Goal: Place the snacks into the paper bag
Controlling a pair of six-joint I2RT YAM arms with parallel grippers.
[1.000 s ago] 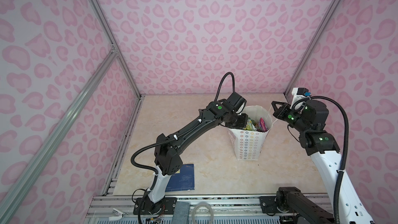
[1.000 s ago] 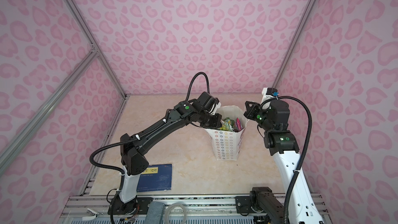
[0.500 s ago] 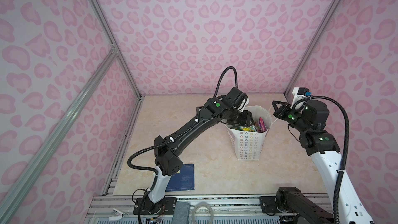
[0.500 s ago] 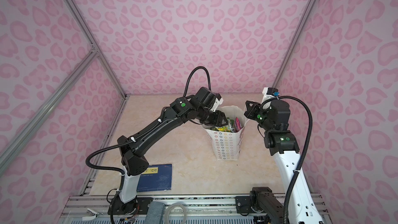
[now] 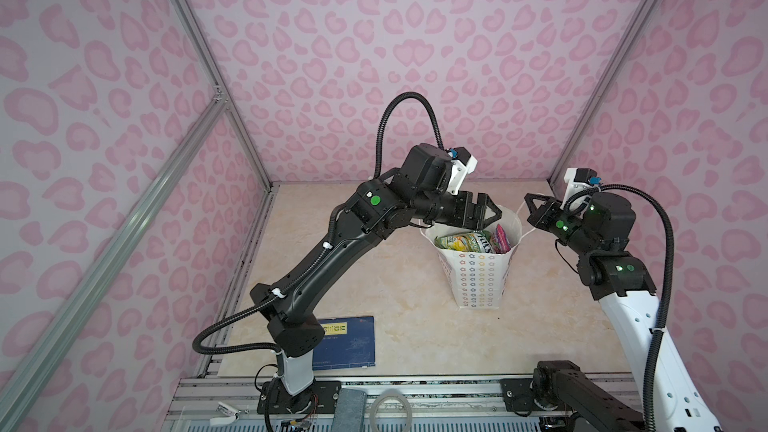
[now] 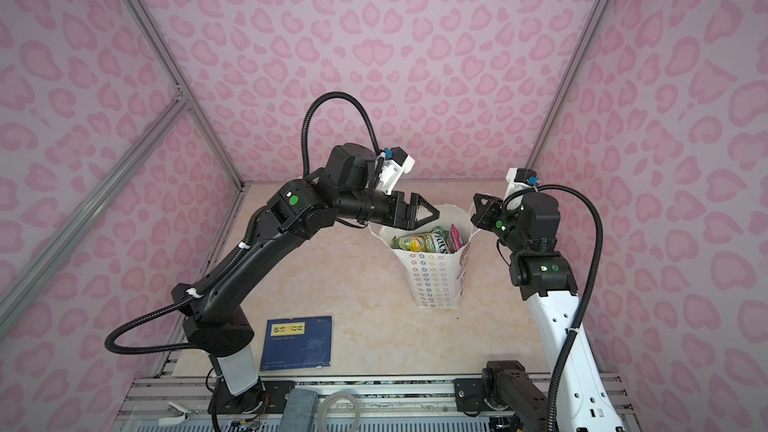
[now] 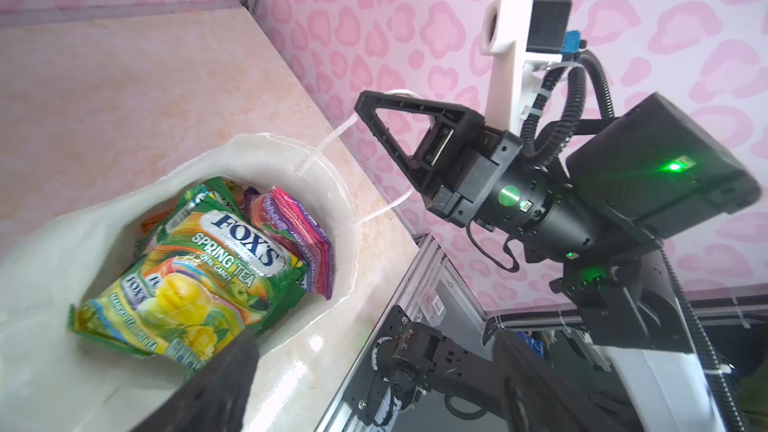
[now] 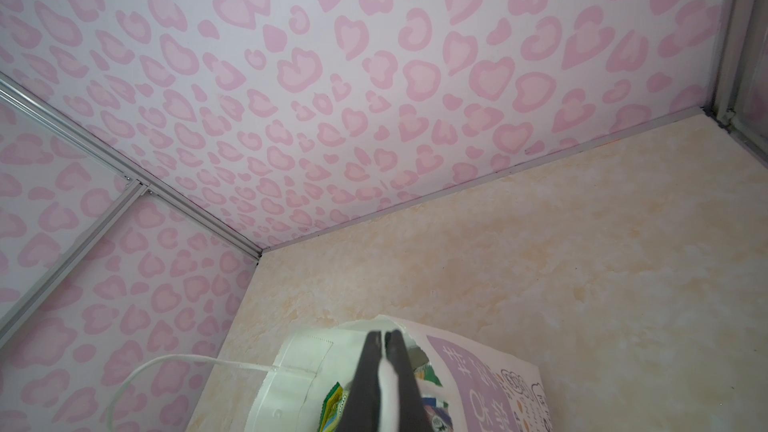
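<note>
The snacks [image 7: 216, 259], glossy green, yellow and purple, are lying inside the white flowered paper bag [image 5: 478, 280], which is standing upright on the table [image 5: 374, 276]. Your left gripper [image 6: 432, 214] is hovering released over its mouth. Your right gripper [image 7: 365, 99] is pinching the cord handle [image 7: 332, 137]. A blue book [image 6: 297, 342] is lying well apart.

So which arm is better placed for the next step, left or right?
Probably left: the left gripper hangs open and empty above the white flower-printed paper bag, while the right gripper is shut on the bag's white cord handle, steadying it.
</note>
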